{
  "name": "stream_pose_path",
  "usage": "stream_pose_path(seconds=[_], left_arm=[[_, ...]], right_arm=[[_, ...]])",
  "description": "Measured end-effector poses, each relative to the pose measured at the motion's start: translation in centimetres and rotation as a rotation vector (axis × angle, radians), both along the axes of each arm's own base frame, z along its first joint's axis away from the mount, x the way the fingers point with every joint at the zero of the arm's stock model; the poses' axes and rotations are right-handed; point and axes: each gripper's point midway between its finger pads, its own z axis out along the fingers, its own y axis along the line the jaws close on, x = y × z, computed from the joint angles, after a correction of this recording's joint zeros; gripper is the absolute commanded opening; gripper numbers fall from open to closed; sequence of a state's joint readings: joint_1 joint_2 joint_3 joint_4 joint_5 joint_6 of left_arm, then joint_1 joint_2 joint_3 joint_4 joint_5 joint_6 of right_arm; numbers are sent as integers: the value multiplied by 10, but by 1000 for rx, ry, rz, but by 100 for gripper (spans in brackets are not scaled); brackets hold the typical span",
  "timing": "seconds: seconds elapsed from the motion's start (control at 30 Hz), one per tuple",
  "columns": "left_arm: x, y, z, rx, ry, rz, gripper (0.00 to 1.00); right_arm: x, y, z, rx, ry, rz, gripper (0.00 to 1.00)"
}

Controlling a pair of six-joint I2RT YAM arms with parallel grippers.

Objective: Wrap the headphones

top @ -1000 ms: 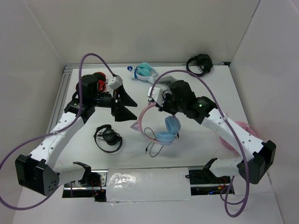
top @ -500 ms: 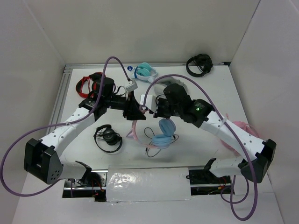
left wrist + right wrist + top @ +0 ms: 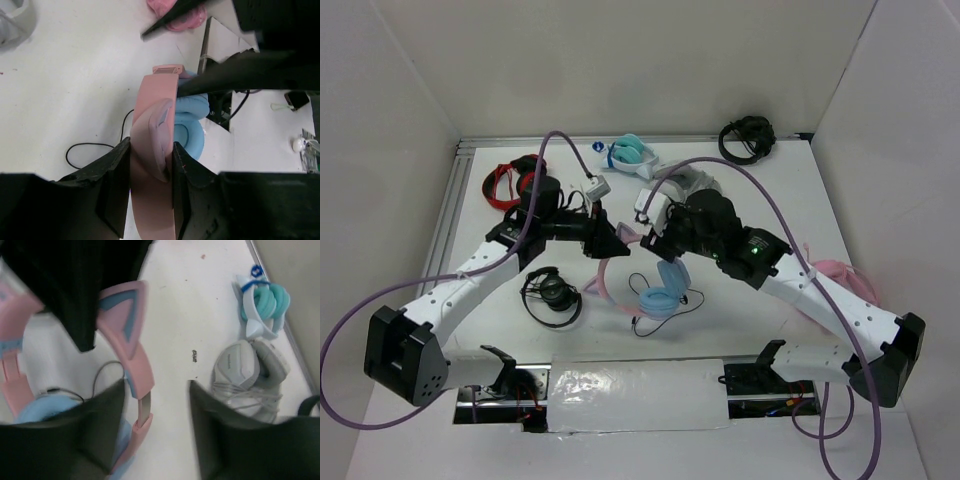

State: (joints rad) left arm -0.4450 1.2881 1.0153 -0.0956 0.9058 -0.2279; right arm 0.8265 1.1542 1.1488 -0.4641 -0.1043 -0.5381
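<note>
Clamping the headband from both sides, the left jaws hold the cat-eared headphones with pink band and light blue ear cups (image 3: 159, 100) near the middle of the white counter (image 3: 75, 75). The right jaws stand apart, with one pink arm of the band loose between them. A thin black cable (image 3: 100, 145) loops on the counter. Teal-and-white plastic headphones (image 3: 262, 307) and a grey pair (image 3: 250, 372) lie beyond.

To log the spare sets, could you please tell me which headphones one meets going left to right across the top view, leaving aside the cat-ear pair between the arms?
red headphones → small black headphones → teal-and-white headphones → grey headphones → black headphones at the far edge → all-pink headphones
</note>
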Motion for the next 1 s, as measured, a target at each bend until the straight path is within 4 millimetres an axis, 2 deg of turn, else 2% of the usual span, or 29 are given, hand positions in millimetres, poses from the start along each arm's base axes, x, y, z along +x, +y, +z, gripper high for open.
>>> stream_pose_path(seconds=[0.07,0.1,0.13,0.2,0.3,0.37,0.43,0.63,0.73,0.77,0.87,1.0], left_arm=[[0,3,-2,-5,5,39,0],[1,4,-4,-9,-1,63,0],[1,6,-5,-13,0,89,0],[2,10,-6,-27,5,155,0],[8,17,-5,-63,17,264,0],[14,21,-3,-95,18,337,0],[23,25,-2,-127,20,413,0],[56,36,5,-231,103,638,0],[67,40,9,-309,142,716,0],[69,42,9,-338,161,739,0],[73,42,8,-387,209,776,0],[73,34,14,-433,236,785,0]], right_arm=[[6,0,7,67,26,-79,74],[9,-1,10,101,46,-126,93],[11,-2,13,142,78,-185,96],[18,-7,22,225,124,-307,100],[24,-13,35,379,199,-464,100],[21,-17,40,498,255,-538,100],[10,-24,42,613,315,-572,100],[-29,-48,18,870,497,-621,100],[-44,-51,2,947,575,-628,100],[-51,-48,-10,978,623,-624,100],[-57,-43,-24,1010,690,-633,100],[-51,-34,-32,1075,765,-696,100]])
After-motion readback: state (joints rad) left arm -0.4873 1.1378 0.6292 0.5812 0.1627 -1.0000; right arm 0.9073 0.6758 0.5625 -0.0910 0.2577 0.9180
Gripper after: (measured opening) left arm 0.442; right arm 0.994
